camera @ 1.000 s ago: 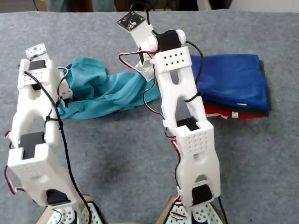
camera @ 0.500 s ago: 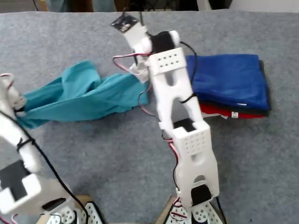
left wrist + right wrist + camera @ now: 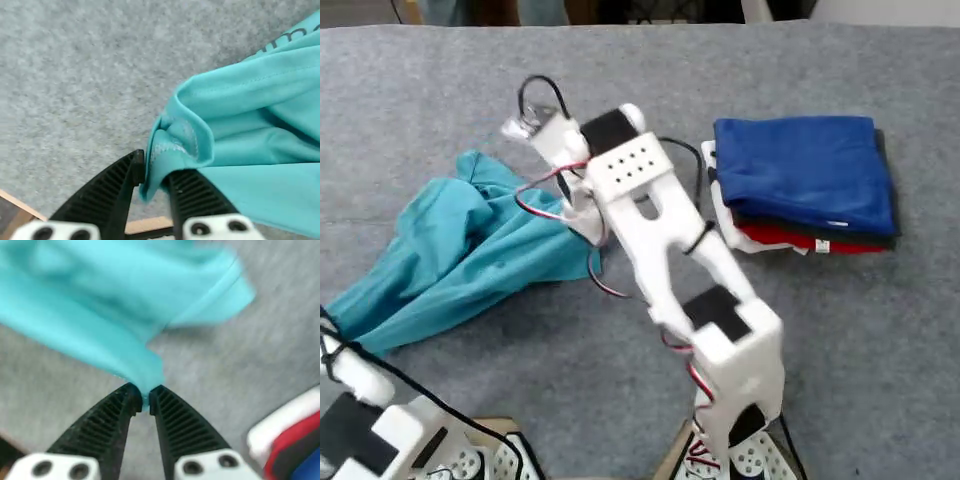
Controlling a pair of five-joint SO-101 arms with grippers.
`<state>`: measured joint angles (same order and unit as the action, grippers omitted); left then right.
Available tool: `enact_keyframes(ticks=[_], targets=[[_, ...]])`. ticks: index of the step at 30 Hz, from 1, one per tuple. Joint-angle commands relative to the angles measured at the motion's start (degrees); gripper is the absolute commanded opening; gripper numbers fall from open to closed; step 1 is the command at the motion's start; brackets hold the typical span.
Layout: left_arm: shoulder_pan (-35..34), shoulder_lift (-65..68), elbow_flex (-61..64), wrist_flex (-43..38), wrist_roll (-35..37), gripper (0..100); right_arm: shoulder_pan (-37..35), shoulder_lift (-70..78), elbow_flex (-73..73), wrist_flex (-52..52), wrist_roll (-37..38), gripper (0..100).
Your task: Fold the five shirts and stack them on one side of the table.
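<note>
Grey felt-like covering over the whole table [image 3: 880, 380]; matte, slightly fuzzy, likely some drag on cloth.

Left gripper [image 3: 152, 172]: black ribbed jaws opening around a bunched, stitched edge of the teal shirt [image 3: 250, 115], at the near left corner of the table. The fold sits well between the jaws.

Right gripper [image 3: 144, 397]: jaws nipped together on a thin point of the same teal shirt [image 3: 90, 305], held at the very tips only. This hold is near the table's middle.

Teal shirt [image 3: 470, 250]: runs slantwise between the two grippers, from the near left corner toward the centre, crumpled and twisted, not yet flat. Thin smooth knit, visible seam stitching.

Handling, as judged: light, limp, no stiffness. It will sag and rope up between two pinches, and the tip-only hold could slip. Better purchase on doubled hem or seam corners, spread wide apart.

Stack of folded shirts [image 3: 805, 190]: toward the right edge, well apart from the teal one. Blue shirt [image 3: 800, 165] on top in a neat rectangle; dark, red [image 3: 785, 238] and white layers beneath.
</note>
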<state>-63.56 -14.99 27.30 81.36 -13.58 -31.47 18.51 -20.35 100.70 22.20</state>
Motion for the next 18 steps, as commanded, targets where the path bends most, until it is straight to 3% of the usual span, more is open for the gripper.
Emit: enact_keyframes(ticks=[1, 5, 11, 18], targets=[[-2.2, -3.3, 0.0, -0.6, -3.5, 21, 2.5, -11.3, 13.2, -0.5, 2.2, 1.5], [-4.4, -4.7, 0.0, -0.5, -8.3, 28, 6.3, -20.6, 25.8, -0.7, 5.6, 1.5], [-7.1, -4.5, 1.2, -0.6, -9.4, 29, 11.3, -29.1, 36.7, -3.8, 5.8, 1.5], [-1.8, -5.1, 5.1, 4.3, -6.8, 29, 11.3, -31.1, 41.5, -6.9, 3.3, 1.5]])
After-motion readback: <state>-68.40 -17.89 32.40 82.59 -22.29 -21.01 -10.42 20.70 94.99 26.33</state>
